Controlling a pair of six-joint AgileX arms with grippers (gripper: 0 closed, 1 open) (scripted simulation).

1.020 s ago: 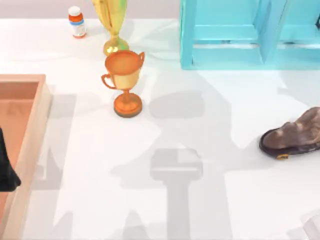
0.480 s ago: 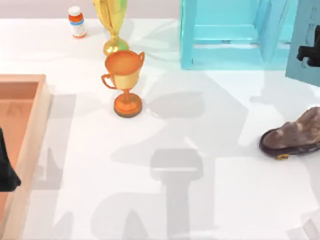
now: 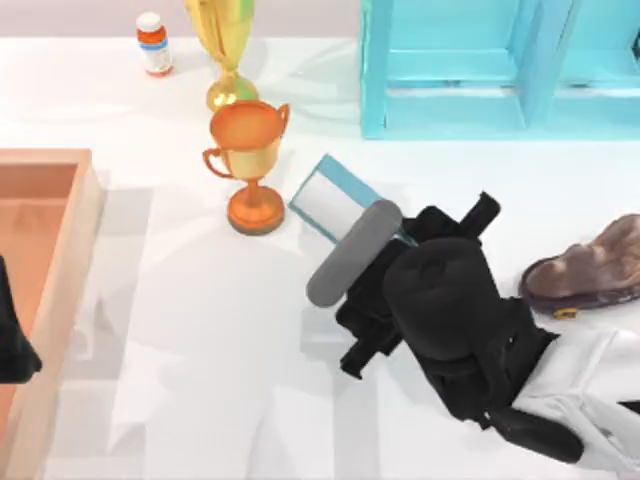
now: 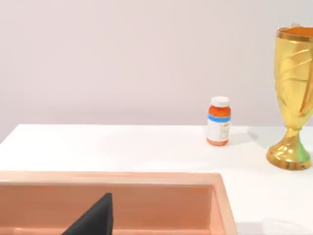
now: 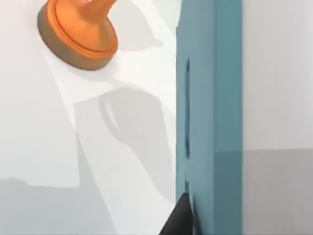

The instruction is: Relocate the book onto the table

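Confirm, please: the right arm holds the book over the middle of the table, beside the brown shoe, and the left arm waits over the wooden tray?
One detail is wrong. In the top view the right gripper holds the book beside the orange trophy, not the shoe. The left gripper waits over the tray.

— Any lettering to be read out here?

— Nothing legible is offered. A white and blue label is carried on the orange pill bottle [image 3: 153, 43] at the far left of the table [image 3: 200, 350], but its print cannot be made out.

— And from the left wrist view?

— The same bottle [image 4: 218, 128] is seen closer; only faint marks are shown on the label, no words. The book [image 3: 335, 200] cover is plain, and the trophies are unmarked.
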